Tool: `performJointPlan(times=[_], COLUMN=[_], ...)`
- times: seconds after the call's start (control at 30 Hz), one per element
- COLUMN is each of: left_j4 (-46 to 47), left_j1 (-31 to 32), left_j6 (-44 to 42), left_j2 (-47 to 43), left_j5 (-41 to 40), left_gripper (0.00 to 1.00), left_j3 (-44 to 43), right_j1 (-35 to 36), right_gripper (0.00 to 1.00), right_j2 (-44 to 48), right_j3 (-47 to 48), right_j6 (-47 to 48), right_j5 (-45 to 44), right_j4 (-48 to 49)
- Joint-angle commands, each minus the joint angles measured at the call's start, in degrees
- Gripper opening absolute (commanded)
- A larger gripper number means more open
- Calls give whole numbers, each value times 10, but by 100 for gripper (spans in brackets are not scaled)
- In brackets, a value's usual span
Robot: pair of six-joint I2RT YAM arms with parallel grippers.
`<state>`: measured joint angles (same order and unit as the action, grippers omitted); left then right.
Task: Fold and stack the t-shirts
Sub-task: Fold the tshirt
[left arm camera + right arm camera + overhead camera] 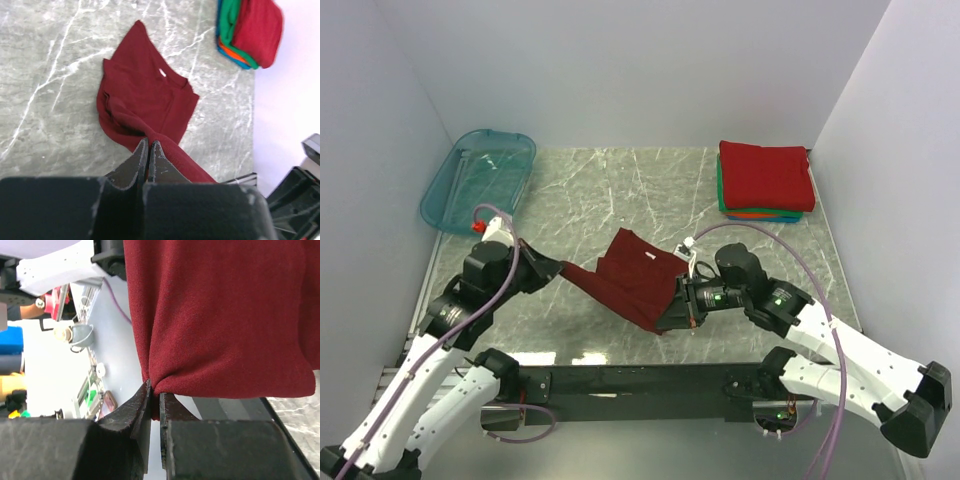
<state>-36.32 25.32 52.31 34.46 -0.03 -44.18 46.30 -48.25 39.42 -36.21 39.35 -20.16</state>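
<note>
Stacking looks nearly done: folded multicoloured shirt pile [765, 178] at far-right desk [580, 190] corner. Both jaws grip the unfolded maroon cloth t-shirt [635, 285].

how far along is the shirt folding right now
Done: a folded stack sits at the table's far right, red on top, with green, orange and blue edges under it. In hand: the maroon t-shirt, crumpled and not yet folded, pinched by the left fingers and right fingers. Left: fold it and add it to the stack.
</note>
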Motion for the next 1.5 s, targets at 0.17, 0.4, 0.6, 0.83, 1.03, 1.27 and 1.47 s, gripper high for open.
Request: performJointPlan(times=[0.17, 0.4, 0.6, 0.83, 1.03, 1.27, 1.47], left_j4=[98, 159, 186, 165, 146, 128, 144], left_j1=[-9, -10, -12, -17, -19, -19, -21], left_j6=[-39, -51, -59, -51, -26, -16, -27], left_j2=[90, 182, 252, 227, 175, 148, 188], left_j5=[-65, -49, -29, -61, -79, -104, -104], left_gripper=[0, 0, 0, 0, 0, 0, 0], left_j3=[-38, -61, -94, -78, -33, -27, -49], right_j1=[-84, -155, -185, -162, -90, -92, -162], right_gripper=[0, 0, 0, 0, 0, 0, 0], right_j2=[2, -23, -52, -14, -18, -60, -72], right_j3=[-28, -40, -55, -83, -133, -138, -137], right_j6=[3, 24, 15, 16, -68, -71, -34], right_j5=[77, 105, 143, 172, 174, 140, 120], right_j4=[-4, 21, 62, 98, 254, 278, 242])
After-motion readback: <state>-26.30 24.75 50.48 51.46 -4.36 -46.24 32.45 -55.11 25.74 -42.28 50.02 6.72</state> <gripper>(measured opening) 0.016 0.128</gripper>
